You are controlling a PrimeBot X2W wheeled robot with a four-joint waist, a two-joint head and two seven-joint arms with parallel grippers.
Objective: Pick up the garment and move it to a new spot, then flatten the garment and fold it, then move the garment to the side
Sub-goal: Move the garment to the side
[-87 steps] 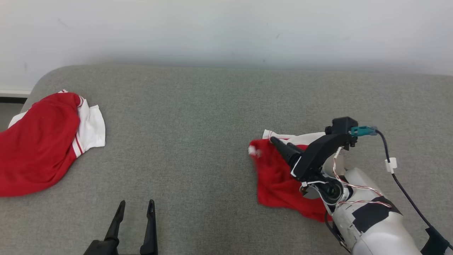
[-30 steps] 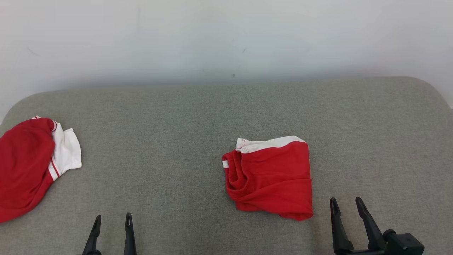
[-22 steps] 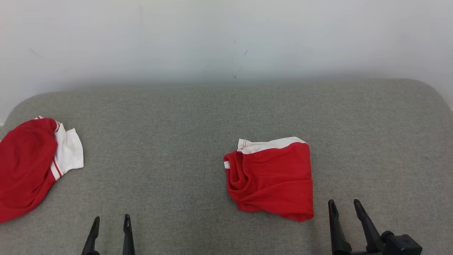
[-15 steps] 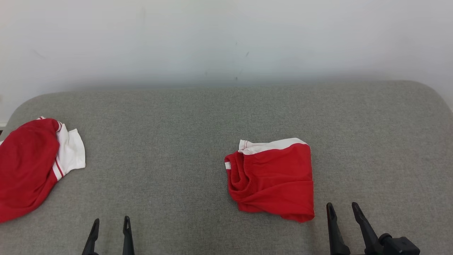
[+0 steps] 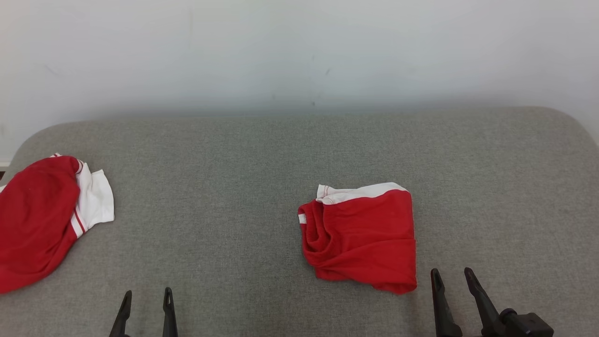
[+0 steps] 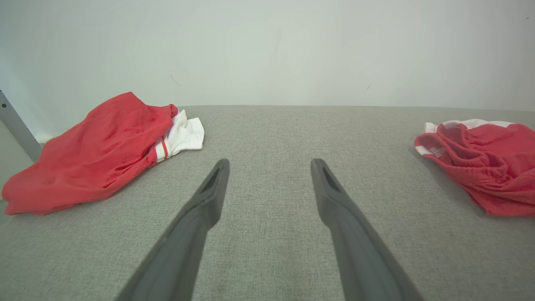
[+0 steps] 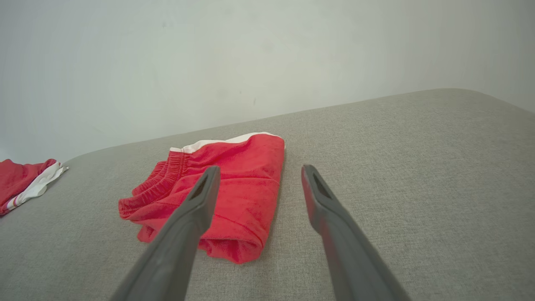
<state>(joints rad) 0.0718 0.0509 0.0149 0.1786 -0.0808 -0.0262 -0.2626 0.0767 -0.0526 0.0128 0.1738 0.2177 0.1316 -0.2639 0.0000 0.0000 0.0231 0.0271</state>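
Holding the left claw [image 5: 147, 292] spread wide and empty, low over the bare grey cushion [image 5: 234, 187], gripping nothing and touching no cloth. Holding the right claw [image 5: 451, 271] spread just as wide, empty too, fingers pointing toward the far side. Finding the shorts [image 5: 362, 238] just ahead of the right claw and slightly to its left, near its left fingertip yet apart from it, and well off to the right of the left claw. Seeing them lying folded into a flat, roughly square bundle on the cushion, red, with a white band along the far edge and the gathered waistband facing the left claw's side. Looking along the right claw's fingers, catching the near fold of the shorts bulging a little. Spotting a heap [image 5: 37, 220] of red and white cloth farther off, ahead and well to the left of the left claw, lying rumpled at the cushion's left end, well apart from the shorts. Meeting the pale wall [image 5: 299, 47] beyond everything, right behind the cushion's far edge.
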